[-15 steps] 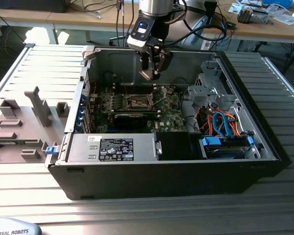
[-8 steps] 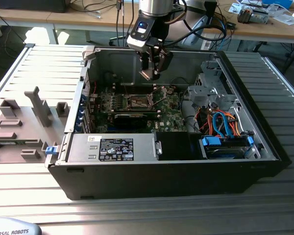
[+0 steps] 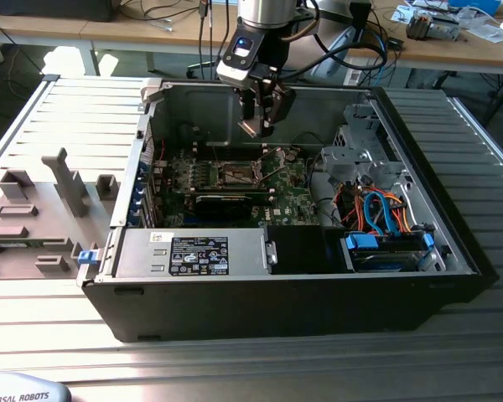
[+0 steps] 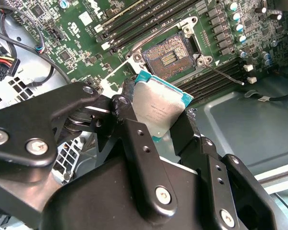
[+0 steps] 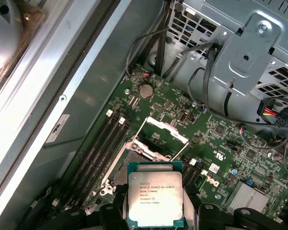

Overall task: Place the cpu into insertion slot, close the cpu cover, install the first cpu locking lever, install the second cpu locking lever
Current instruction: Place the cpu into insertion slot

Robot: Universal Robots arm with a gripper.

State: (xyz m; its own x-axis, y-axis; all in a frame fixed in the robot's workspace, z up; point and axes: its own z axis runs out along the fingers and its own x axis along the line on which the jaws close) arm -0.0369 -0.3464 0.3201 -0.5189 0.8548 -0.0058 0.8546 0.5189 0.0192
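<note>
Gripper clamped on cpu. In the exterior view we hang above the case; the second wrist view gives us the bare socket.

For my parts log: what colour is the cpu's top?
Silver-grey cpu top, green rim; first wrist view.

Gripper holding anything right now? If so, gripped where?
Yes: the gripper is shut on the cpu, fingers clamping two opposite side edges, held clear of the empty socket.
</note>
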